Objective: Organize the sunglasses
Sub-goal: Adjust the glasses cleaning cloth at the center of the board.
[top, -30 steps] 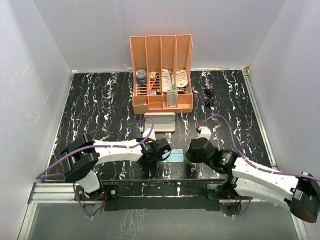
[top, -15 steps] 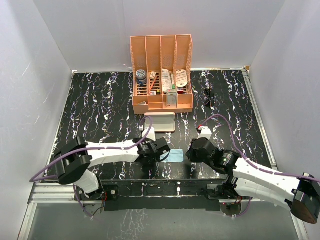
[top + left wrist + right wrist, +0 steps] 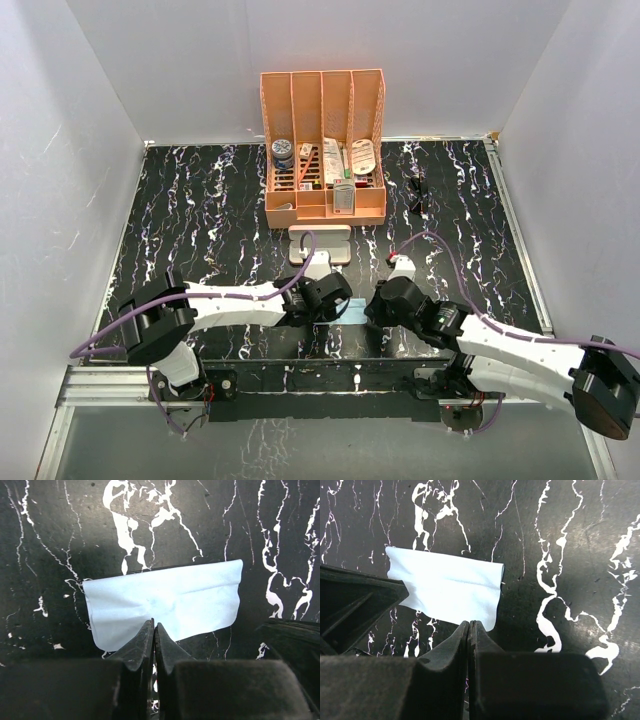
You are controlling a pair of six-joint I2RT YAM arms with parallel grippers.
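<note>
The light blue cloth on the tabletop is pinched at its near edge by the closed left end effector and the closed right end effector; the sunglasses are seen well apart.

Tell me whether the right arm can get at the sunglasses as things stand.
Probably yes. The sunglasses lie in the open right of the organizer, and only bare table separates them from the right gripper, shut at the blue cloth's edge. It must open first.

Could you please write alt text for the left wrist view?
The left gripper, jaws shut, meets the near edge of a light blue cloth lying on a black, white-veined table; whether it pinches the cloth is unclear.
</note>
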